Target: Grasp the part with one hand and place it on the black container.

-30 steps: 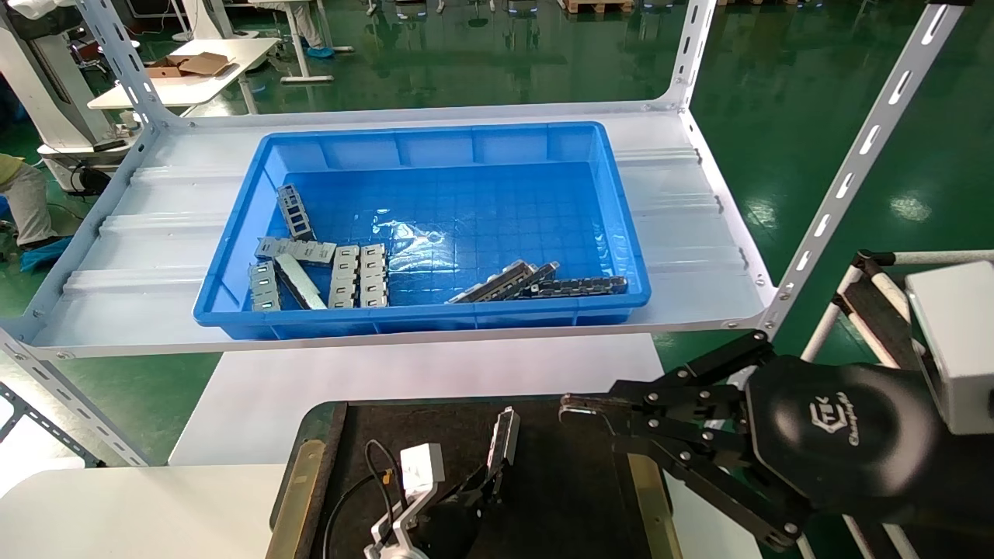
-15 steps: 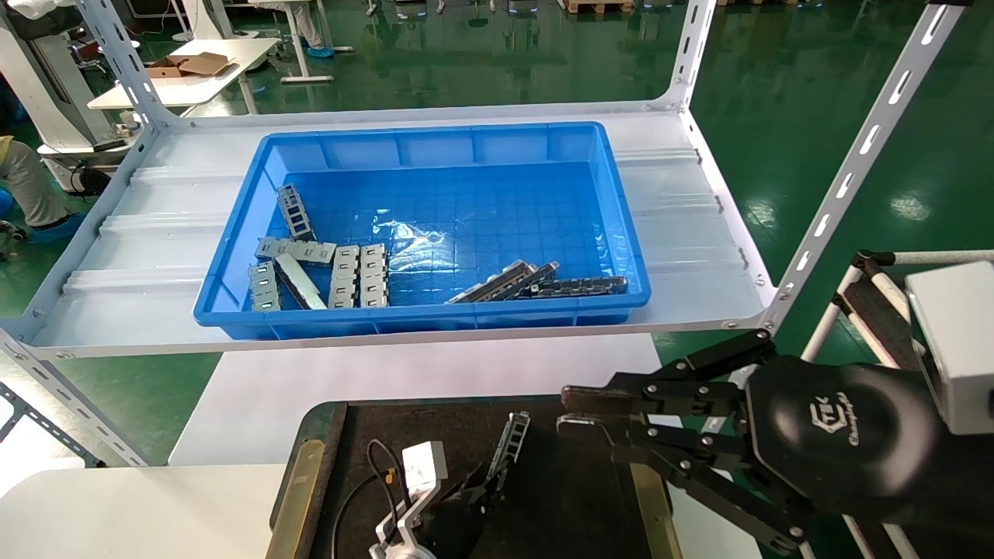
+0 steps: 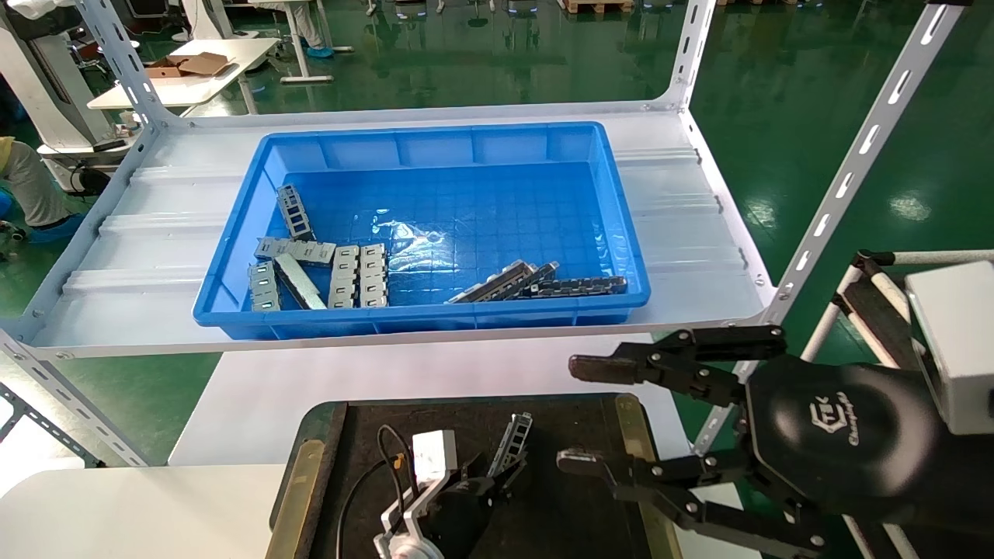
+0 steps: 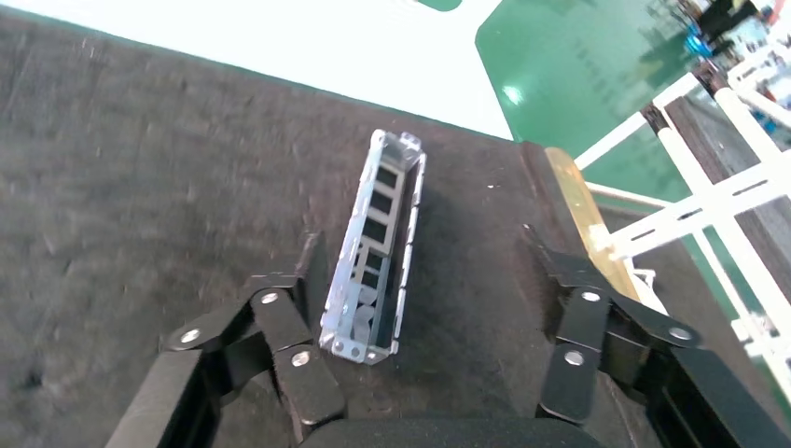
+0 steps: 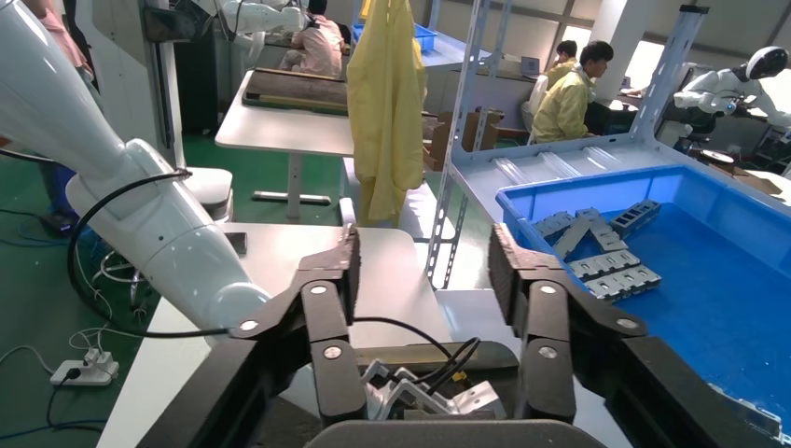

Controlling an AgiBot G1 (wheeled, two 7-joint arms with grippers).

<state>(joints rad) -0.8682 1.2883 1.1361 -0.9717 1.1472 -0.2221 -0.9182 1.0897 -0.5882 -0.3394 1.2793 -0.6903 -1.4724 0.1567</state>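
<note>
The part (image 3: 514, 441), a narrow silver channel with rectangular cutouts, lies on the black container (image 3: 365, 427) near its far edge. In the left wrist view the part (image 4: 378, 247) rests on the felt (image 4: 140, 187). It lies beside one finger (image 4: 280, 322) of my left gripper (image 4: 424, 275), whose jaws stand wide apart and grip nothing. In the head view my left gripper (image 3: 485, 477) is low over the tray, just in front of the part. My right gripper (image 3: 582, 415) hovers open and empty at the tray's right edge, and it also shows in the right wrist view (image 5: 424, 257).
A blue bin (image 3: 435, 318) on the white shelf beyond holds several grey slotted blocks (image 3: 357, 276), two more channel pieces (image 3: 505, 281) and a dark chain-like strip (image 3: 578, 286). A slanted shelf post (image 3: 846, 178) stands at the right. Brass strips (image 3: 299, 489) edge the tray.
The part went from tilted up in my left gripper to lying on the tray, and the left jaws have spread. My right gripper's fingers, close together before, have opened partway.
</note>
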